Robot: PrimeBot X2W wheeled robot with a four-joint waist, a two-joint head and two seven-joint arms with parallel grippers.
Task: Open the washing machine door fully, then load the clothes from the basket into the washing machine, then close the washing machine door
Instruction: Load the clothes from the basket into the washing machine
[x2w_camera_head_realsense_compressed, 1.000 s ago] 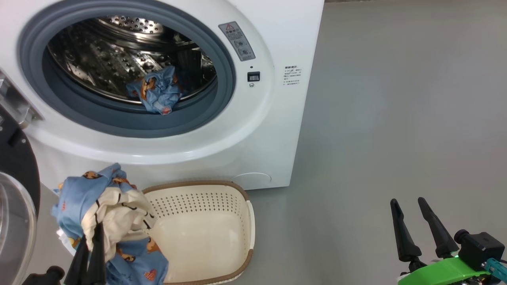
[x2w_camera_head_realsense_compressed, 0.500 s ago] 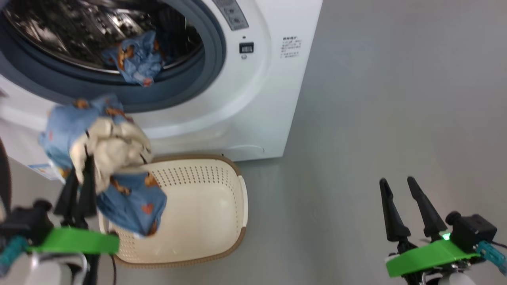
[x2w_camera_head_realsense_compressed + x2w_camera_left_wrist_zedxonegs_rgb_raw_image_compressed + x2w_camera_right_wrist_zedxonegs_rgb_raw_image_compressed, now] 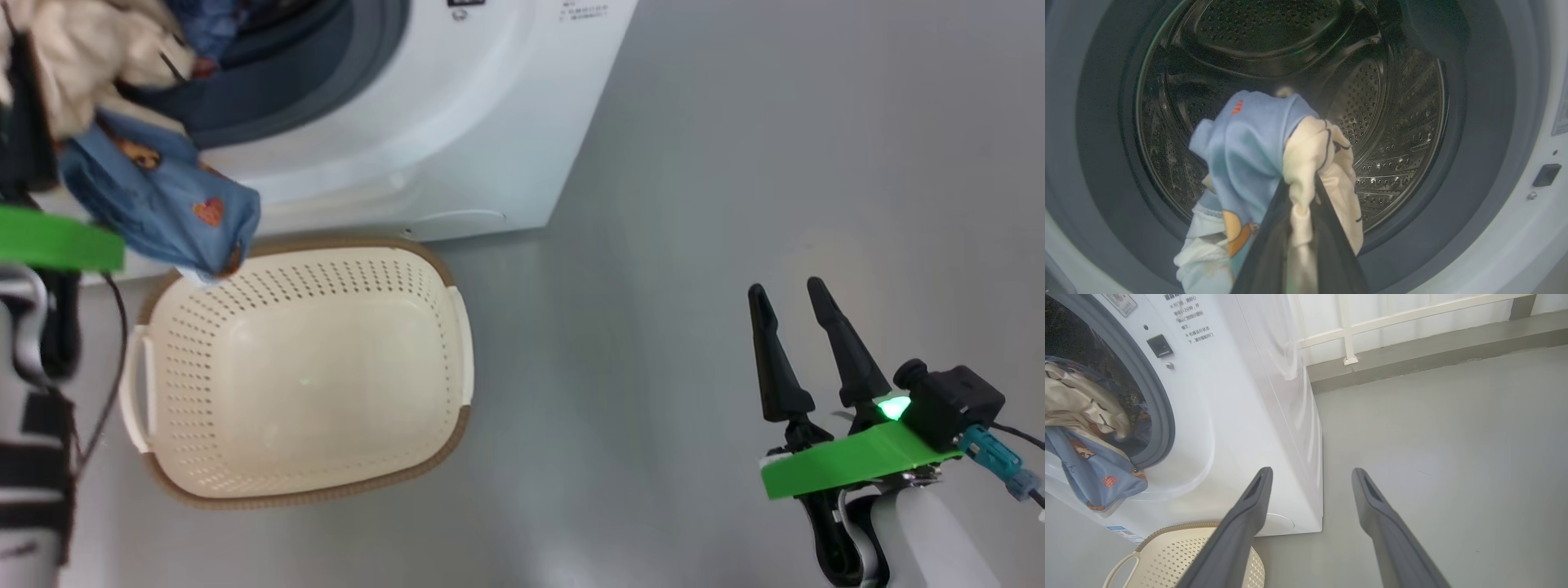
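Head view: the small cream-white perforated plastic basket (image 3: 302, 384) sits on the grey floor (image 3: 735, 163) before the big white front-loading washing machine (image 3: 457, 122). The light blue cartoon-printed clothes (image 3: 155, 204) hang above its far left rim. Our right claw (image 3: 784, 287) hovers well apart, fingers spread, holding nothing.

Left wrist view: our left claw (image 3: 1301, 183) pinches the clothes' cream-white fold before the steel perforated drum (image 3: 1396, 122).

Right wrist view: the clothes drape across the grey-blue rubber ring (image 3: 1163, 412).
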